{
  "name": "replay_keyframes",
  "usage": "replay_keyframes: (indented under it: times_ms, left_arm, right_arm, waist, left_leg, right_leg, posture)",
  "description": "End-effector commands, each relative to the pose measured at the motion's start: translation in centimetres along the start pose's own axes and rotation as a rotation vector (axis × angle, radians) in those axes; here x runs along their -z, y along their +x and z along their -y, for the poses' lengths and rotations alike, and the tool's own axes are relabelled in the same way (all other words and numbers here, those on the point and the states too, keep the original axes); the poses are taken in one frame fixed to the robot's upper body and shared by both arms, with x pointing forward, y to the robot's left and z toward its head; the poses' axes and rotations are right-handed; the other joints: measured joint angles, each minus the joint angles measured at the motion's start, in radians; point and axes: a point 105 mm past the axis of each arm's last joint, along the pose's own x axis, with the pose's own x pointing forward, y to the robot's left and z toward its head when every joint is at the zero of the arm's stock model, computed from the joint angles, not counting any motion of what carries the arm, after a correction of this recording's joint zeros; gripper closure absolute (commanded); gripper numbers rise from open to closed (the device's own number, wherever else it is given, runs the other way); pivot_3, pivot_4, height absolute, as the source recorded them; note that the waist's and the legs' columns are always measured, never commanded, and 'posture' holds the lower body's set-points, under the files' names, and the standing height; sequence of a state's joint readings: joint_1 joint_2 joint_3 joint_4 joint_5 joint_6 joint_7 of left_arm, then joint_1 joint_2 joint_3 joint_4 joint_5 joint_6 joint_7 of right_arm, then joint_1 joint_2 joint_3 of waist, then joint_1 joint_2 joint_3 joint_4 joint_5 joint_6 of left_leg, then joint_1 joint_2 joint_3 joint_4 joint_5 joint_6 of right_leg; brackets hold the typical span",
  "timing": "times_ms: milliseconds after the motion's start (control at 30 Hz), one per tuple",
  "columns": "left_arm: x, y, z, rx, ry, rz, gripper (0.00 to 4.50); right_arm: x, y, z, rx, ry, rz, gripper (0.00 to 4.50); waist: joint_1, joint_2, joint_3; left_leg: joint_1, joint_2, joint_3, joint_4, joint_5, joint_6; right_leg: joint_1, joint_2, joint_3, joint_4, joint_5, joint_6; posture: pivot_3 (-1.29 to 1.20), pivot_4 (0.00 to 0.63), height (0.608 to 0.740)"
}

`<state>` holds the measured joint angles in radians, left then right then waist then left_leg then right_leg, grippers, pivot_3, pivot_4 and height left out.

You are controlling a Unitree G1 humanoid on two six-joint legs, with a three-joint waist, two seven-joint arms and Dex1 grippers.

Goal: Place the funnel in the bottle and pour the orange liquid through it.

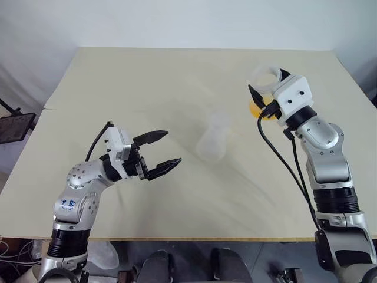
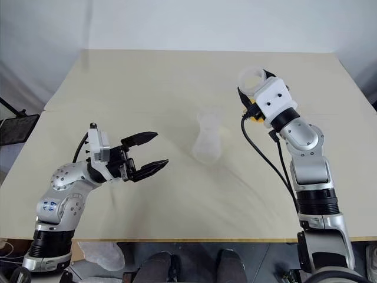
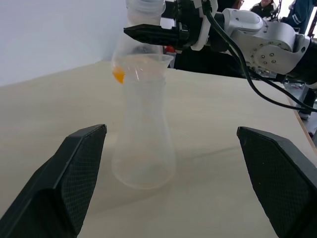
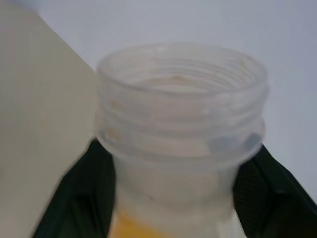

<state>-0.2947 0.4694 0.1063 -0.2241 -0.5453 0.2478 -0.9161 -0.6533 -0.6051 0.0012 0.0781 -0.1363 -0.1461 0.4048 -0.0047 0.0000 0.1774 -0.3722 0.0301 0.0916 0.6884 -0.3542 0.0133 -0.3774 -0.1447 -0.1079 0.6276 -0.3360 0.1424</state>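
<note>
**Right gripper holds the flask of orange liquid above the table; bottle and funnel stand mid-table**

A broad cream-coloured tabletop (image 1: 147, 82) fills the scene, with a seam running across it. Above its right side, the right gripper (image 1: 263, 100) has its two black fingers pressed against the sides of a larger clear conical flask with a wide threaded mouth (image 4: 181, 109). The flask is lifted off the table, and its open mouth faces up and away from the wrist. A small amount of bright yellow-orange translucent liquid (image 1: 257, 109) sits in its lower part, just beside the fingers.

Near the middle of the table stands the smaller clear, colourless flask-shaped bottle (image 3: 143, 148), upright on its wide base and well apart from both grippers. A small, colourless see-through plastic funnel (image 3: 143, 62) sits in its narrow neck, its flared cup at the top.

On the left side, the left gripper (image 1: 158, 152) hovers above the table with its black fingers (image 3: 79, 168) spread wide and nothing between them. It points toward the bottle, with a clear gap between them.
</note>
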Motion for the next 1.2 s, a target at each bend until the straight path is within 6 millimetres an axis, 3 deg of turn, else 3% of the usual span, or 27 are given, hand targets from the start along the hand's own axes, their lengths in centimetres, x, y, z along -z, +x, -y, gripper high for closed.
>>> replay_keyframes:
  times_ms: [33, 133, 300, 467, 1200]
  left_arm:
    - [-0.6, 0.3, 0.3, 0.004, 0.030, 0.023, 0.00]
    - [-0.5, 0.5, 0.5, 0.005, 0.026, 0.026, 0.00]
    - [-0.4, 0.9, 0.3, -0.007, 0.022, 0.031, 0.00]
    - [-0.4, 1.2, 0.1, -0.019, 0.024, 0.040, 0.00]
    - [-0.6, 2.2, 0.6, -0.030, 0.022, 0.066, 0.00]
  right_arm:
    - [-2.0, 0.1, 0.4, 0.018, -0.189, 0.077, 1.91]
    - [-2.2, 0.3, 0.1, 0.041, -0.207, 0.080, 1.91]
    - [-3.4, 1.0, -1.8, -0.003, -0.379, 0.127, 1.91]
    - [-3.9, 1.3, -2.4, 0.004, -0.494, 0.149, 1.91]
    - [-4.8, 1.4, -2.1, 0.072, -0.703, 0.204, 1.91]
  waist:
    - [-0.002, 0.000, 0.000]
    - [-0.004, 0.000, 0.000]
    - [-0.013, 0.000, 0.000]
    - [-0.019, 0.000, 0.000]
    - [-0.024, 0.000, 0.000]
  left_leg:
    - [0.000, 0.000, 0.000, 0.000, 0.000, 0.000]
    - [0.000, 0.000, 0.000, 0.000, 0.000, 0.000]
    - [0.000, 0.000, 0.000, -0.001, 0.000, 0.000]
    - [0.000, 0.001, -0.001, -0.001, 0.000, 0.000]
    - [0.000, 0.001, -0.001, -0.001, 0.000, 0.000]
  right_leg:
    - [0.000, 0.000, 0.000, 0.000, 0.000, 0.000]
    - [0.000, 0.001, 0.000, 0.000, 0.000, 0.000]
    - [0.000, 0.001, 0.000, 0.000, 0.000, 0.000]
    - [0.000, 0.000, 0.000, 0.000, 0.000, 0.000]
    - [0.000, 0.000, 0.000, 0.000, 0.000, 0.000]
  posture:
    - [0.00, 0.150, 0.740]
    - [0.00, 0.150, 0.740]
    - [0.00, 0.150, 0.740]
    - [0.00, 0.150, 0.740]
    - [0.00, 0.150, 0.740]
